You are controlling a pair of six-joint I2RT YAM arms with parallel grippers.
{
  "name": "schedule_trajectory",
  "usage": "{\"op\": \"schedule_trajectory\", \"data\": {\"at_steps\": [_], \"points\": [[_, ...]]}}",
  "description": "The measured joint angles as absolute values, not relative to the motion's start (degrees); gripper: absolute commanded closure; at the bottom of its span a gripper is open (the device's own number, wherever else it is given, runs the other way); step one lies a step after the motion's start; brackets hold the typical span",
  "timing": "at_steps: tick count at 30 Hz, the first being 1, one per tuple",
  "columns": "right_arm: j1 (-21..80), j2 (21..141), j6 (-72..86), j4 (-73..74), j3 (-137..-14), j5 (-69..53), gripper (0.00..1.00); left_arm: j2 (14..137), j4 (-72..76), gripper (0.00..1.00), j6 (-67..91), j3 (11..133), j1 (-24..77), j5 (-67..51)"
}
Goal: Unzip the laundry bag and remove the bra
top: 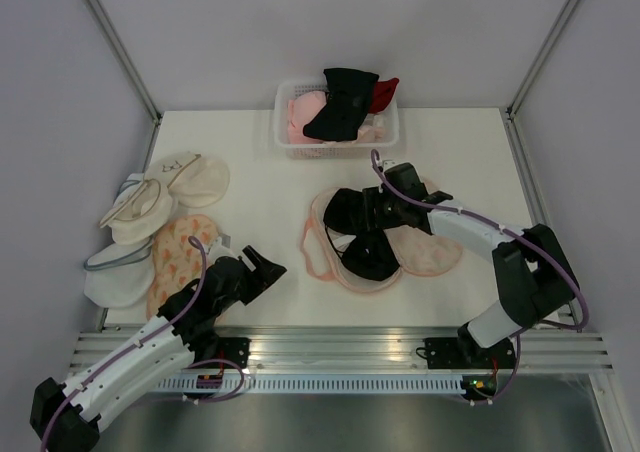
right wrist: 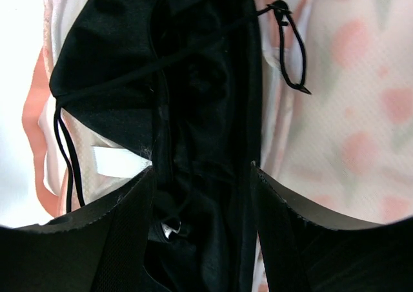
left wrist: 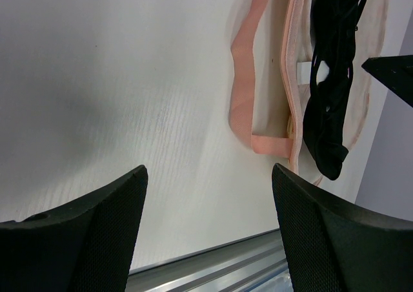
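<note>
At the near left, the left gripper (top: 262, 267) hovers wide open over the table (top: 260, 182), while right of centre the black bra (top: 372, 257) lies on the opened laundry bag (top: 435, 252), the right gripper (top: 368, 210) above it with fingers parted astride its fabric.

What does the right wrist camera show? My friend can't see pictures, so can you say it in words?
A black bra lies on the opened peach laundry bag with its pink-and-green print. The right gripper hangs close above, open, one black finger on each side of the bra's dark fabric.
</note>
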State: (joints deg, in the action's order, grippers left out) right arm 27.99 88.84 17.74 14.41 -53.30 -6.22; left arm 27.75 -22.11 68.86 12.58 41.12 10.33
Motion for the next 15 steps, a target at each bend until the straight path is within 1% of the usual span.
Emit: {"op": "schedule_trajectory", "data": {"at_steps": [8,11,12,14,15], "points": [[29.39,95.02,17.65,11.25,-53.41,-7.46,0.35,27.75,-22.06,0.19,68.84,12.58,41.12,10.33],[31.55,97.65,17.54,11.07,-53.89,-6.13,0.42,27.75,-22.02,0.19,68.84,12.56,41.12,10.33],[32.14,98.0,17.54,11.09,-54.3,-5.76,0.56,27.7,-22.0,0.19,68.84,12.56,41.12,10.33],[33.43,98.5,17.39,10.74,-55.24,-5.32,0.73,27.57,-21.96,0.19,68.84,12.56,41.12,10.33],[33.71,98.61,17.47,10.66,-55.55,-5.13,0.89,27.42,-21.91,0.19,68.84,12.56,41.12,10.33]]}}
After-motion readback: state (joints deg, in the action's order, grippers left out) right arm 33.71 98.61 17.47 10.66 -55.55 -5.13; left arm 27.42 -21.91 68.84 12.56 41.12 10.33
